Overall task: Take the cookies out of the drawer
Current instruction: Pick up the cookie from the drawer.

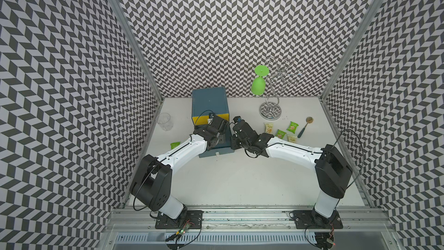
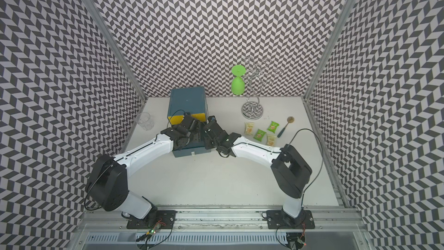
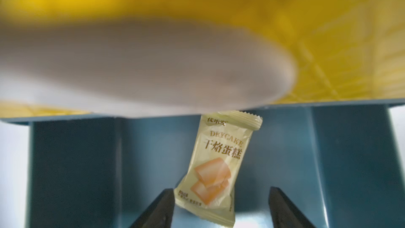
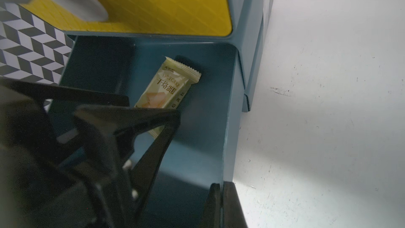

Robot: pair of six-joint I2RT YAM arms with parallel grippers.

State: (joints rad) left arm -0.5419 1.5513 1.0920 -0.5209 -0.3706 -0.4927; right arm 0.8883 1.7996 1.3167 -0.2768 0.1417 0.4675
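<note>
Drawer: open dark-blue plastic drawer (image 1: 211,153), pulled out of a blue cabinet with a yellow upper front (image 1: 209,102), at the centre of the frame in both top views and mostly covered there by the two black wrists.
Cookie inside: cream-yellow sealed cookie packet (image 3: 217,167) printed with tan biscuit pieces, lying flat on the drawer floor, shown in both wrist views (image 4: 168,88); about midway between the two side walls.
Left gripper (image 3: 220,189): lowered into the drawer, jaws spread on either side of the packet's near end; one fingertip (image 3: 166,198) just beside the wrapper's edge, the other clear of it; nothing pinched.
Right gripper (image 4: 221,202): fingers closed on the drawer's side wall, its rim between them.
Cookies outside: four loose packets on the white table (image 1: 240,183), right of centre in a top view: pale yellow (image 1: 269,128), green (image 1: 280,133), green (image 1: 293,127), pale yellow (image 1: 292,138); a fifth green packet (image 1: 175,145) left of centre, partly hidden by the left arm.
Nearby: teal-handled spoon (image 1: 305,126) just right of the loose packets; clear glass tumbler (image 1: 164,121) left of the cabinet; bright green goblet (image 1: 259,82) hanging upside down on a chrome wire rack (image 1: 271,109) at upper right.
</note>
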